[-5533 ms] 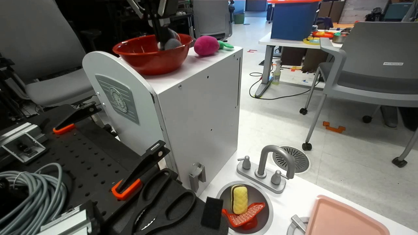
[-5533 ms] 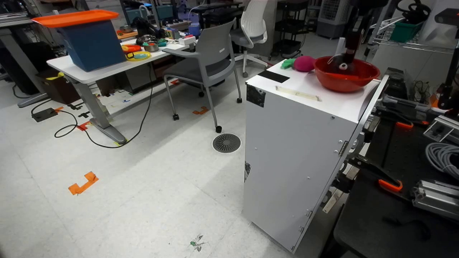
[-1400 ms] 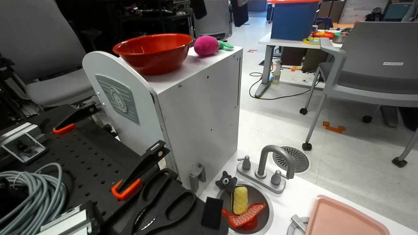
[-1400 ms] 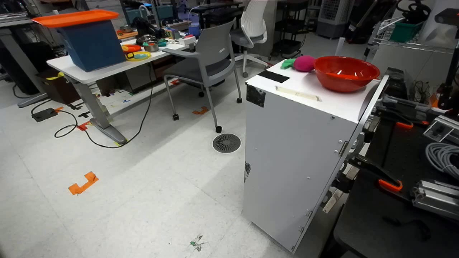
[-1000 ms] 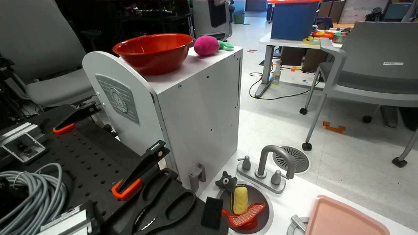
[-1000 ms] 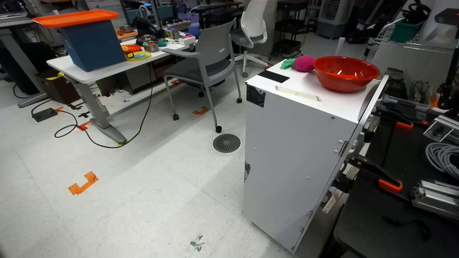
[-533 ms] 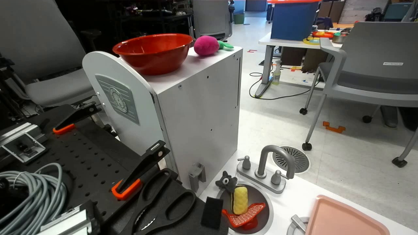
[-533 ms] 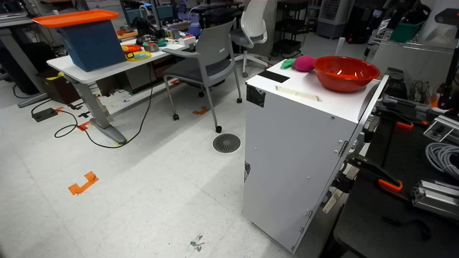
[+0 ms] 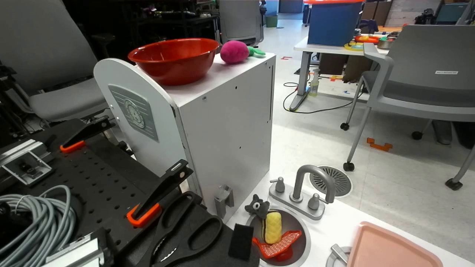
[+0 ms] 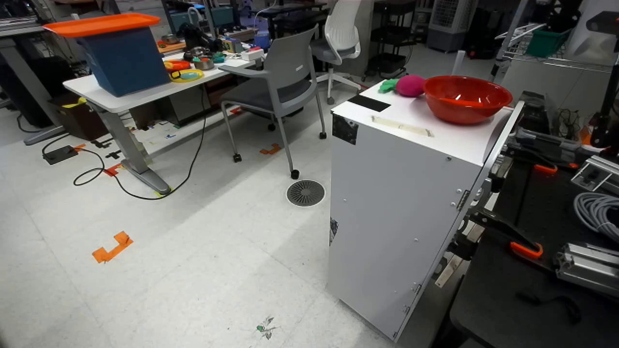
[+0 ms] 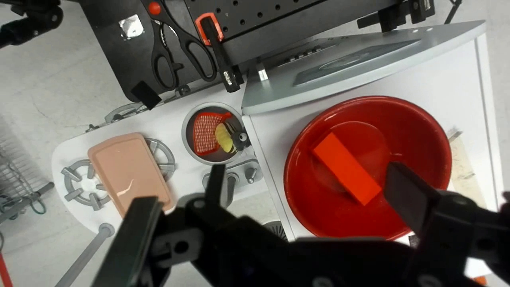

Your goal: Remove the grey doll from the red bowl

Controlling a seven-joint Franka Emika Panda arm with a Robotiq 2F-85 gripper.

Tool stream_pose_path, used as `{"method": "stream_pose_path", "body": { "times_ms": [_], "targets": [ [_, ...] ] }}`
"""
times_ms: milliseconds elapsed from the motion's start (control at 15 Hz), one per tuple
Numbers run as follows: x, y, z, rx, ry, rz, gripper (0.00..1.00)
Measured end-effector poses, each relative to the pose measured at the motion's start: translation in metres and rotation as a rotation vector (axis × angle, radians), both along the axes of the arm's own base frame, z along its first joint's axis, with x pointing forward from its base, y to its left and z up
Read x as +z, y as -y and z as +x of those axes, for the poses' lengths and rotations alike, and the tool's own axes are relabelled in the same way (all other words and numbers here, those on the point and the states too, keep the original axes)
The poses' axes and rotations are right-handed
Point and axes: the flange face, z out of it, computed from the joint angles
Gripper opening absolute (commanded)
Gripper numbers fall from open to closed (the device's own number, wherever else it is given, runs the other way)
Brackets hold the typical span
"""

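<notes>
Gripper (image 11: 305, 171) spread wide, holding nothing, visible only in the wrist view. Past it, the red bowl (image 9: 174, 68) sits close to the edge of the upper table (image 9: 222, 74) that carries the arched panel (image 9: 167, 122), with no doll in it. The grey doll (image 9: 257, 206) lies at the rim of the sink (image 9: 307, 241), by the edge of the lower table (image 9: 341, 215) next to the upper one. Removal looks done; nothing seems left.
</notes>
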Motion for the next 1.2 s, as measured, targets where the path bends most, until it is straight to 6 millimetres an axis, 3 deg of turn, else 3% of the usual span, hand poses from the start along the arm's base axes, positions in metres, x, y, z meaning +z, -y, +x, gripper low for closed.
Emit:
{"method": "stream_pose_path", "body": {
  "times_ms": [400, 1200],
  "targets": [
    [0.018, -0.028, -0.002, 0.04, 0.021, -0.076, 1.0],
    [0.015, -0.027, -0.002, 0.036, 0.015, -0.073, 1.0]
  ]
}}
